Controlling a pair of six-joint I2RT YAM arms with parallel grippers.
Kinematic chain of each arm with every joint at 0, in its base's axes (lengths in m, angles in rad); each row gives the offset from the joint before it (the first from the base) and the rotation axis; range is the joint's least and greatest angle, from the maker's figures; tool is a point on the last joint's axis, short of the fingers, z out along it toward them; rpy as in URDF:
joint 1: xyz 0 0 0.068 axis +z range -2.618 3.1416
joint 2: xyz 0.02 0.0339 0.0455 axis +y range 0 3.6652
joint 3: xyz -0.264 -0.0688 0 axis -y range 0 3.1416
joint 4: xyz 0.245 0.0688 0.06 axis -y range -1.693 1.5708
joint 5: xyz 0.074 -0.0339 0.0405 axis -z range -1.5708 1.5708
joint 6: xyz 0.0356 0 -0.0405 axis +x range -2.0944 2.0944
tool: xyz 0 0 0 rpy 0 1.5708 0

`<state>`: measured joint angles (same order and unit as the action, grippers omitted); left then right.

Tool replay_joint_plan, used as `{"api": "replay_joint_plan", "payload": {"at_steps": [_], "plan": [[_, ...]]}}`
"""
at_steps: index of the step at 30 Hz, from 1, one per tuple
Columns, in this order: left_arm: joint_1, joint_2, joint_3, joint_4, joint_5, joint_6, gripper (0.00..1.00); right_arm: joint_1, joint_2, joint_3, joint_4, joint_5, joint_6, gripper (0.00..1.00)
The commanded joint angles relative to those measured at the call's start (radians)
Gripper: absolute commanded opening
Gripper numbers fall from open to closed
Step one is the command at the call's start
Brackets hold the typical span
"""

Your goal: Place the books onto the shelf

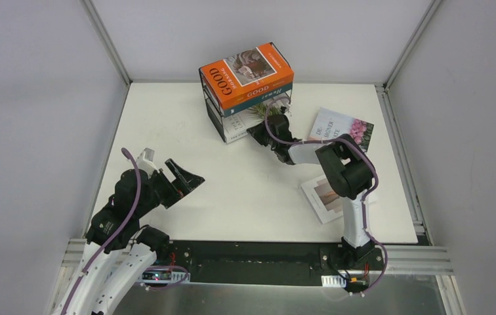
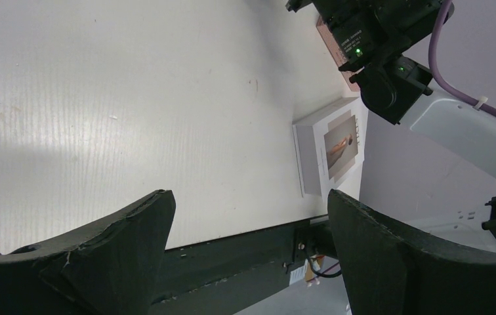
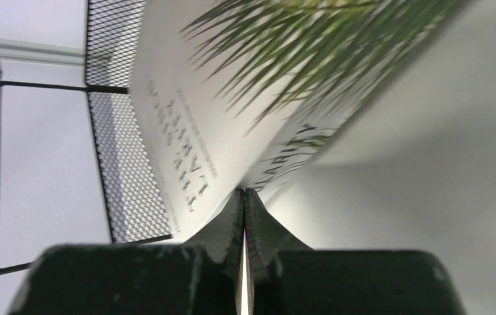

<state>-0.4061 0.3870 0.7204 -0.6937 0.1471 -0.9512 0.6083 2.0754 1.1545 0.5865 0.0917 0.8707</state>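
Nearest me, the left gripper (image 1: 183, 178) hovers at lower left with its jaws spread wide and nothing between them. At lower right, the white "STYLE" book (image 1: 324, 195) lies flat by the table's (image 1: 232, 190) near edge, partly under the right arm. The table's middle is bare.

Farther up, the right gripper (image 3: 244, 193) is closed, its tips against a corner of the palm-leaf book (image 1: 237, 126) in the shelf's (image 1: 216, 111) lower tier.

I count five books. The orange book (image 1: 248, 75) and the teal book (image 1: 278, 94) are stacked on top, and the pink-flower book (image 1: 347, 128) lies flat to the shelf's right.
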Motion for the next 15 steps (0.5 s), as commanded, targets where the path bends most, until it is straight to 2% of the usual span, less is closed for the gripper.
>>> {"api": "replay_joint_plan", "payload": {"at_steps": [1, 6, 12, 14, 15], "plan": [[0.000, 0.001, 0.002, 0.011, -0.013, -0.005, 0.90, 0.006, 0.031, 0.090, 0.007, 0.001, 0.009, 0.00], [0.000, -0.001, 0.008, 0.011, -0.008, 0.002, 0.91, 0.006, 0.021, 0.071, 0.015, 0.020, 0.013, 0.00], [0.000, 0.005, 0.000, 0.012, -0.004, 0.002, 0.91, 0.005, -0.167, -0.131, 0.095, 0.034, -0.023, 0.00], [0.000, 0.018, 0.000, 0.013, -0.003, 0.010, 0.90, 0.004, -0.261, -0.206, 0.080, 0.034, -0.070, 0.10], [-0.001, 0.027, 0.001, 0.013, -0.003, 0.017, 0.91, 0.004, -0.315, -0.244, 0.045, 0.039, -0.098, 0.18]]}}
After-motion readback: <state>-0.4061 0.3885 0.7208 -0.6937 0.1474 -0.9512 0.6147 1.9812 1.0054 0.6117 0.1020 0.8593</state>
